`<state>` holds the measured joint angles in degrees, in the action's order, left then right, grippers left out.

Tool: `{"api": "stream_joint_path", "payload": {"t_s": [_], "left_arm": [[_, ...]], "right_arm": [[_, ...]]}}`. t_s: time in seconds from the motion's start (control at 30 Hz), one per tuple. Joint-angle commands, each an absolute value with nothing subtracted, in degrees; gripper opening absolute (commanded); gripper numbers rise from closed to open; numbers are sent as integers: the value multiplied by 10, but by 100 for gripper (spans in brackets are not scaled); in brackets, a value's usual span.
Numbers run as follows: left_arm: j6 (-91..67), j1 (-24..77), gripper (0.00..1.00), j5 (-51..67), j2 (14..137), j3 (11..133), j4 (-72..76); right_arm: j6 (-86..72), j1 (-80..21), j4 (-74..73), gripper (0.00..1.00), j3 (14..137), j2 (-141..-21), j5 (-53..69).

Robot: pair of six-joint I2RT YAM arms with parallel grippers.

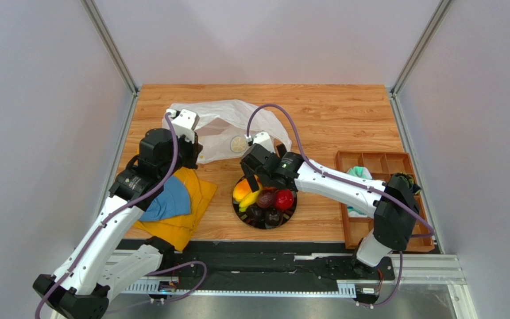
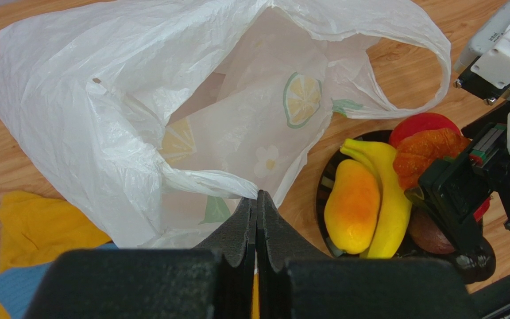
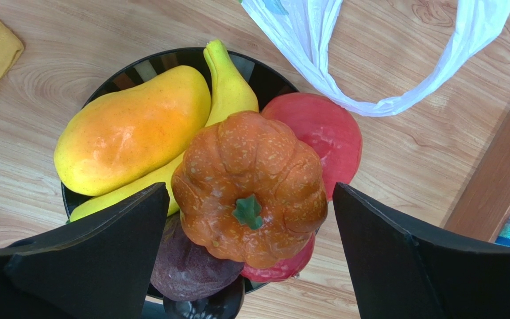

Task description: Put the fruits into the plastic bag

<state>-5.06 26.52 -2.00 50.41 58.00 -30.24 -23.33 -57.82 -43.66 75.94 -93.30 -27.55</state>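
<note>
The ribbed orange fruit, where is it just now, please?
In the right wrist view the orange fruit tops the pile on the black plate, framed by the open right tool, mango and banana to its left.

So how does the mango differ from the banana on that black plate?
The mango is plump and oval, the banana slim and curved. The mango shades from orange to yellow; the banana is plain yellow. The banana lies next to the ribbed orange fruit, the mango on the banana's other side. Both rest touching on the plate, not in the bag.
</note>
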Motion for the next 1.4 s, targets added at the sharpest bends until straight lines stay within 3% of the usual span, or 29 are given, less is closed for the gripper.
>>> {"api": "stream_joint_path", "payload": {"t_s": [0.0, 0.37, 0.63, 0.83, 0.97, 1.13, 1.37], "left_arm": [[-49, 266, 0, -18, 506, 577, -288], [-49, 266, 0, -17, 506, 577, -288], [-49, 266, 0, -17, 508, 577, -289], [-48, 266, 0, -18, 507, 578, -290], [-50, 266, 0, -11, 505, 578, -290], [-50, 266, 0, -4, 504, 579, -288], [-53, 266, 0, 17, 500, 577, -284]], "right_arm": [[-242, -584, -426, 100, 788, -947, -300], [-250, -589, -453, 95, 796, -966, -345], [-238, -599, -439, 63, 789, -950, -346], [-222, -603, -417, 49, 773, -906, -337], [-200, -604, -366, 47, 750, -846, -323], [-179, -576, -273, 47, 732, -788, -207], [-200, -524, -144, 45, 780, -848, -53]]}}
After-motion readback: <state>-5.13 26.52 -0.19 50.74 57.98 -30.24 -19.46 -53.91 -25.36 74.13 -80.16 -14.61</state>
